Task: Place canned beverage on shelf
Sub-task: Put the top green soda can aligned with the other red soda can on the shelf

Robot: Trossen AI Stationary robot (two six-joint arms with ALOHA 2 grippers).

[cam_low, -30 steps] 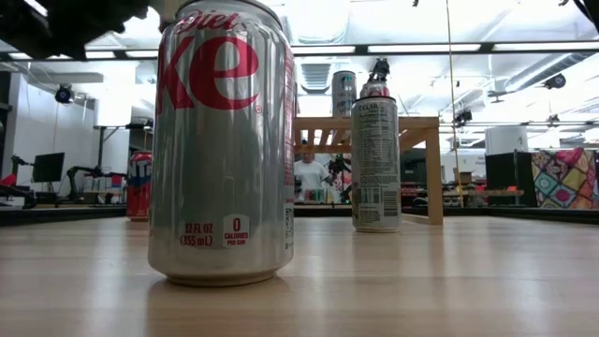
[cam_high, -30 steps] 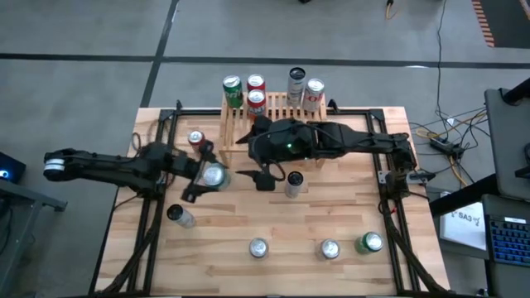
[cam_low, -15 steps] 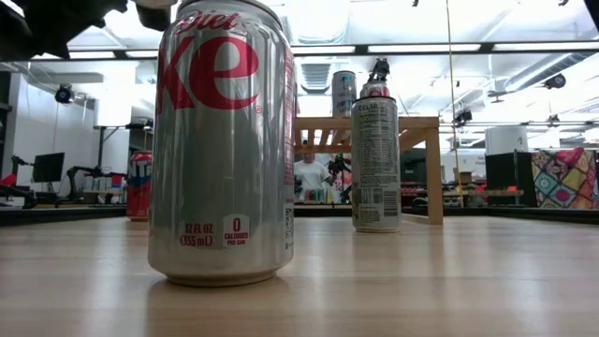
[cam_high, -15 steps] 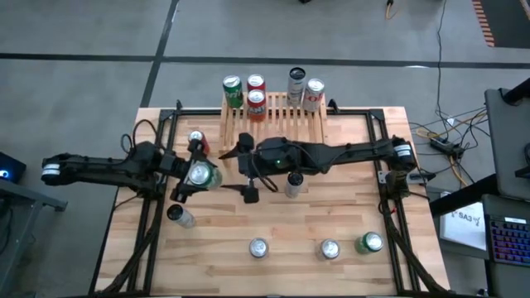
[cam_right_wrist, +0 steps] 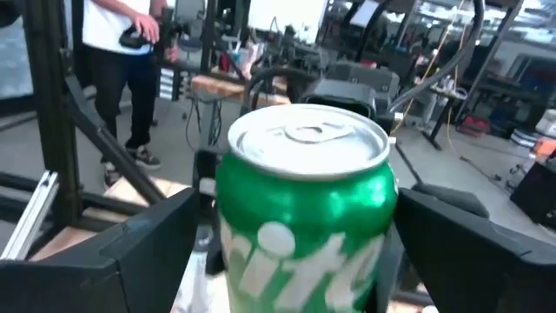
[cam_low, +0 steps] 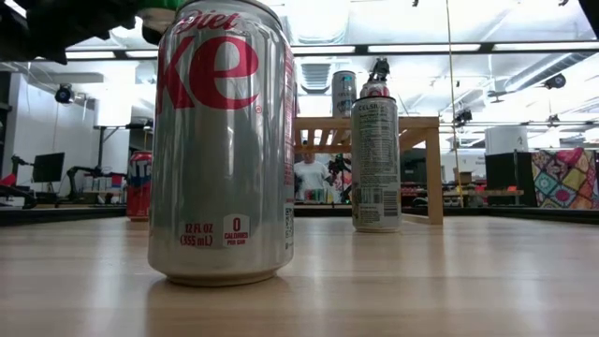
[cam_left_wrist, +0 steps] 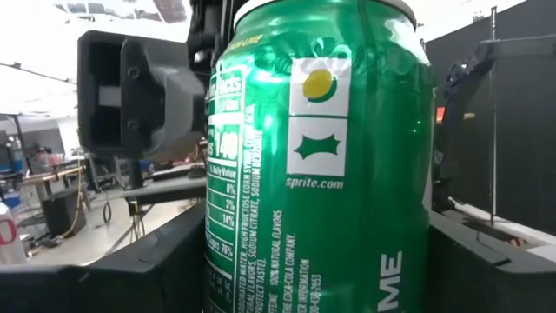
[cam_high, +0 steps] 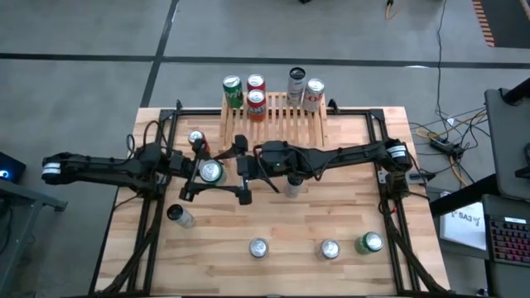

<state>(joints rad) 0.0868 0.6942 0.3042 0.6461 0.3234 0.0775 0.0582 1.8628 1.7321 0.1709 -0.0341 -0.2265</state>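
Note:
A green Sprite can (cam_high: 211,171) (cam_left_wrist: 321,156) (cam_right_wrist: 304,217) hangs upright above the table's middle left, with my left gripper (cam_high: 200,173) shut on it. My right gripper (cam_high: 242,171) reaches in level from the right and stands open. Its two fingers (cam_right_wrist: 130,252) spread wider than the can, one on either side of it, and touch nothing. The light-wood slatted shelf (cam_high: 281,116) (cam_low: 412,122) stands at the far edge. It carries two red cans (cam_high: 256,91), a green one (cam_high: 232,87) and two silver ones (cam_high: 305,85). My left gripper pinches the green can's side wall (cam_left_wrist: 228,261) between its two fingers (cam_left_wrist: 148,269), one on each side. The fingers come level from the table's left. The can stands upright in the hold, top up, lifted clear of the table.
A red can (cam_high: 196,139) stands left of the shelf, and a tall silver can (cam_high: 292,184) (cam_low: 376,159) stands below my right arm. A can (cam_high: 178,215) is at the near left. A Diet Coke (cam_high: 259,247) (cam_low: 225,140), a silver can (cam_high: 330,248) and a green can (cam_high: 370,242) line the near edge.
My right gripper has come down and toward the table's left, turning a little. Its open fingers now stand on either side of the green can. The left gripper holds the can in about the same place.

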